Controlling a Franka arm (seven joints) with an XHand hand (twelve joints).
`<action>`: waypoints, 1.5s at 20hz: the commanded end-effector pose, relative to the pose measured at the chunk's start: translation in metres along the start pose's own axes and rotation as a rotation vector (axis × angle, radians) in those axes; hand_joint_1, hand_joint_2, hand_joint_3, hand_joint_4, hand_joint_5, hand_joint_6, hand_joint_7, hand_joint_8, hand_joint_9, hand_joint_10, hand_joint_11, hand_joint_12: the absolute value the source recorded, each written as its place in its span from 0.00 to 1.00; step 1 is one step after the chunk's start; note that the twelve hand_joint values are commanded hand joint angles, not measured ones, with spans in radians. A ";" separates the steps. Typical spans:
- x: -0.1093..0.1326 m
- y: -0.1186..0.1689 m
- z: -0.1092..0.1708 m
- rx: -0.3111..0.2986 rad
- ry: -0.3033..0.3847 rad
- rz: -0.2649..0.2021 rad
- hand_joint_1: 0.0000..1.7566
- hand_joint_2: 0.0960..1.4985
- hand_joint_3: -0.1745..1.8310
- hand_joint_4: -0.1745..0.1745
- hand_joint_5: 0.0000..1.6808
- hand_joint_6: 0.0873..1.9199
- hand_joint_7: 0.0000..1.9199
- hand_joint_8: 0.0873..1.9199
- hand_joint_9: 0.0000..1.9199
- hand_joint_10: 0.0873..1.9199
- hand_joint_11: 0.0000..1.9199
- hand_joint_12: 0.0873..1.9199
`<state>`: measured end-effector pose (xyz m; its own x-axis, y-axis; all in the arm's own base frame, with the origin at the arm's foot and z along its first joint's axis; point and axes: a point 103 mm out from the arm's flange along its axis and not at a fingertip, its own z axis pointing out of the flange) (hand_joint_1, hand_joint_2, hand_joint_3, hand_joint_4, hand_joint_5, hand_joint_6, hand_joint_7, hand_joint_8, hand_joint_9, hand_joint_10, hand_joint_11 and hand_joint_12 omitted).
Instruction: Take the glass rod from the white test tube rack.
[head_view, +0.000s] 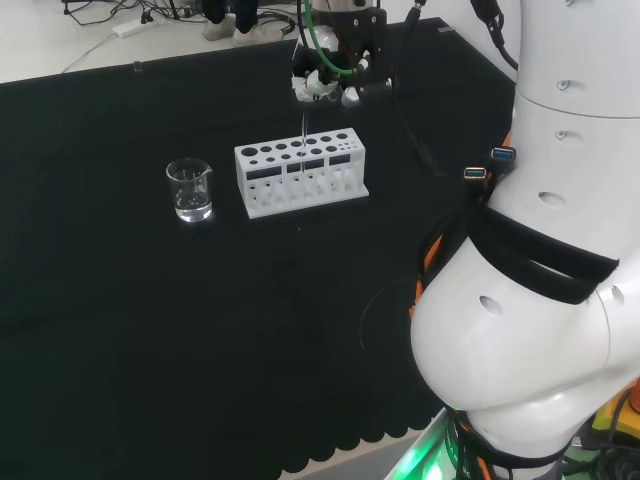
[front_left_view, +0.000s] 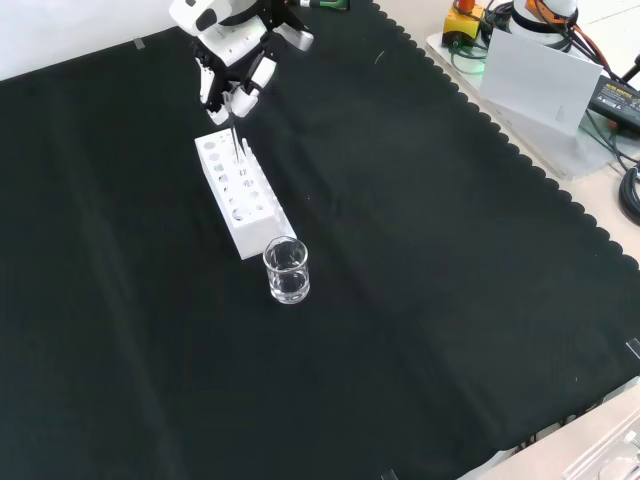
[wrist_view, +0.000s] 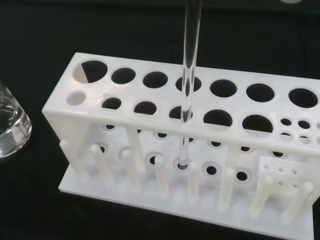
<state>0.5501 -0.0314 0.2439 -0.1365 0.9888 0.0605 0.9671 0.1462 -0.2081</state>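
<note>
The white test tube rack (head_view: 300, 172) (front_left_view: 240, 195) (wrist_view: 130, 92) stands on the black cloth. A clear glass rod (head_view: 303, 135) (front_left_view: 233, 135) (wrist_view: 190, 50) rises upright from one of its middle holes. In the wrist view the rod's lower end rests in a hole of the rack's base plate. My hand (head_view: 325, 85) (front_left_view: 235, 75) hovers well above the rack, fingers curled down around the rod's top end.
A small glass beaker (head_view: 189, 190) (front_left_view: 287, 270) (wrist_view: 10, 125) with a little clear liquid stands close to one end of the rack. The arm's white links (head_view: 540, 300) stand at the head view's right. Cables and equipment lie beyond the cloth's edge.
</note>
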 end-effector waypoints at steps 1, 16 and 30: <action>0.001 -0.002 -0.001 -0.049 0.009 0.005 0.63 0.78 0.01 0.00 0.51 0.45 0.58 0.47 0.76 0.31 0.85 0.35; 0.031 -0.026 -0.056 -0.297 -0.129 0.021 0.74 0.73 0.00 0.00 0.71 0.18 0.62 0.49 0.81 0.38 0.82 0.33; 0.053 -0.076 -0.115 -0.210 -0.185 -0.014 0.75 0.73 0.00 0.00 0.73 0.13 0.61 0.51 0.84 0.35 0.82 0.32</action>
<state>0.5089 0.0001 0.3411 -0.1511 0.9845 -0.0892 0.9885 0.1509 -0.0088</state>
